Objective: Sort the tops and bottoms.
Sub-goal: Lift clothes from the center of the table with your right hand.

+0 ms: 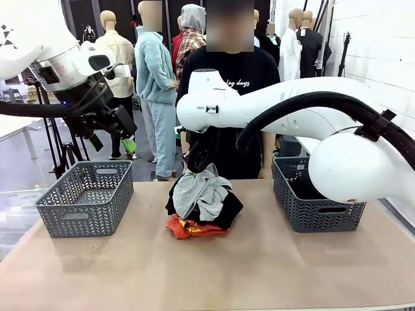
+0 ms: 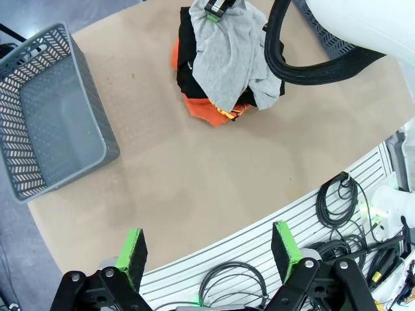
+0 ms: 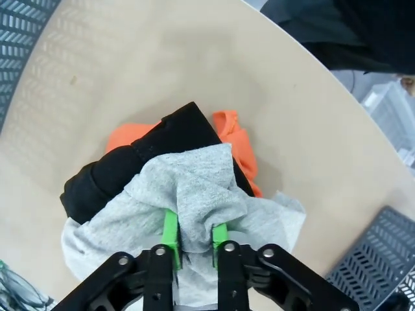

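- Your right gripper (image 3: pixel 193 236) has its green pads closed tight on a raised fold of the grey top (image 3: pixel 194 194); nothing else looks caught between them.
- That grey top lies on the heap in the middle of the table (image 1: pixel 259 272); it drapes over the black garments (image 3: pixel 130 168), with the orange top (image 3: pixel 237 139) lowest.
- Lift straight up and slowly; the cloth is limp and may drag the black pieces with it; pause once it hangs free.
- Something dark seems to lie in the right basket (image 1: pixel 311 214); so the left basket (image 1: pixel 84 201) is probably the one for tops.
- Your left gripper (image 2: pixel 209 249) hangs wide open and holds nothing, well apart from the heap; keep it out of the path.
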`<act>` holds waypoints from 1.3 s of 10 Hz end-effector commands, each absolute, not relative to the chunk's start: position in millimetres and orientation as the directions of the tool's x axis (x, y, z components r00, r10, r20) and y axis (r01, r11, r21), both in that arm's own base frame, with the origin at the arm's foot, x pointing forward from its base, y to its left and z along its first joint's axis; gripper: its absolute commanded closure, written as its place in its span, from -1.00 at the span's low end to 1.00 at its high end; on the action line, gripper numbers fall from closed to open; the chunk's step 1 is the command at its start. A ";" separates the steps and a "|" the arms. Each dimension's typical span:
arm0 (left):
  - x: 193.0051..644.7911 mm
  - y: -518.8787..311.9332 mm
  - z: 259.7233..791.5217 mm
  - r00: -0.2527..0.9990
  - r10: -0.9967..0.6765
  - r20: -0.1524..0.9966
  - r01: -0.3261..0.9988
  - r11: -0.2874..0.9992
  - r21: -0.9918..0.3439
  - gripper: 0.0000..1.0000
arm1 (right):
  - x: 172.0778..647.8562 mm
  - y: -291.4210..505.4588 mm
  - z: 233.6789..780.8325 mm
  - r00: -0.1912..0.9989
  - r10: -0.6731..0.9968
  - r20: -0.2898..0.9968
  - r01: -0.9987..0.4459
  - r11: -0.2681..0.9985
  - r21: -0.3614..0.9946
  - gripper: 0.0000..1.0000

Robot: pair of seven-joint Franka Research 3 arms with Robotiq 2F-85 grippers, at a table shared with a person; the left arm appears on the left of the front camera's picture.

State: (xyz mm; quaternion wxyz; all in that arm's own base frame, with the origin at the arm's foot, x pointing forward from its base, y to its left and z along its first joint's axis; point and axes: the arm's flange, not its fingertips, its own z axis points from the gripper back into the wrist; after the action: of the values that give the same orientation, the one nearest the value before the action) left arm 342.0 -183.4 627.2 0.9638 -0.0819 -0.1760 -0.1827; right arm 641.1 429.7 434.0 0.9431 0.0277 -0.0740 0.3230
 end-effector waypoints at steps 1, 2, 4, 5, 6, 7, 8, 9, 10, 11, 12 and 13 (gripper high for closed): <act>341.2 -180.4 626.4 0.873 -0.321 0.368 0.381 0.919 -0.100 -1.00 | 648.4 436.4 437.4 0.805 0.576 0.146 -0.586 0.809 0.042 1.00; 341.2 -180.4 626.4 0.873 -0.321 0.368 0.381 0.919 -0.100 -1.00 | 647.0 435.2 438.9 0.807 0.569 0.155 -0.581 0.813 0.043 1.00; 341.2 -180.4 626.4 0.873 -0.321 0.368 0.381 0.919 -0.100 -1.00 | 641.9 433.6 446.1 0.807 0.569 0.160 -0.581 0.813 0.035 1.00; 341.2 -180.4 626.4 0.873 -0.321 0.368 0.381 0.919 -0.100 -1.00 | 634.6 433.5 452.3 0.801 0.579 0.152 -0.591 0.806 0.046 1.00; 341.2 -180.4 626.4 0.873 -0.321 0.368 0.381 0.919 -0.100 -1.00 | 640.9 430.1 437.7 0.790 0.592 0.164 -0.601 0.799 0.010 1.00; 341.2 -180.4 626.4 0.873 -0.321 0.368 0.381 0.919 -0.100 -1.00 | 640.9 430.1 437.7 0.790 0.592 0.164 -0.601 0.799 0.010 1.00; 341.2 -180.4 626.4 0.873 -0.321 0.368 0.381 0.919 -0.100 -1.00 | 640.9 430.1 437.7 0.790 0.592 0.164 -0.601 0.799 0.010 1.00; 341.2 -180.4 626.4 0.873 -0.321 0.368 0.381 0.919 -0.100 -1.00 | 640.9 430.1 437.7 0.790 0.592 0.164 -0.601 0.799 0.010 1.00; 341.2 -180.4 626.4 0.873 -0.321 0.368 0.381 0.919 -0.100 -1.00 | 639.5 430.2 439.6 0.788 0.594 0.161 -0.603 0.798 0.011 1.00; 341.2 -180.4 626.4 0.873 -0.321 0.368 0.381 0.919 -0.100 -1.00 | 628.0 431.0 484.9 0.811 0.550 0.198 -0.562 0.827 0.004 1.00; 341.2 -180.4 626.4 0.873 -0.321 0.368 0.381 0.919 -0.100 -1.00 | 616.8 428.8 522.1 0.820 0.522 0.234 -0.538 0.843 0.005 1.00; 341.2 -180.4 626.4 0.873 -0.321 0.368 0.381 0.919 -0.100 -1.00 | 608.9 426.2 551.4 0.818 0.512 0.261 -0.540 0.841 0.042 1.00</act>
State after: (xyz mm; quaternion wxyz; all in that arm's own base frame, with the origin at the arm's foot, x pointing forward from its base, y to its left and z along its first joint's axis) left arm 341.9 -183.4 627.4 0.9638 -0.0818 -0.1762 -0.1826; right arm 620.2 427.8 522.2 0.9477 0.0425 -0.1165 0.2942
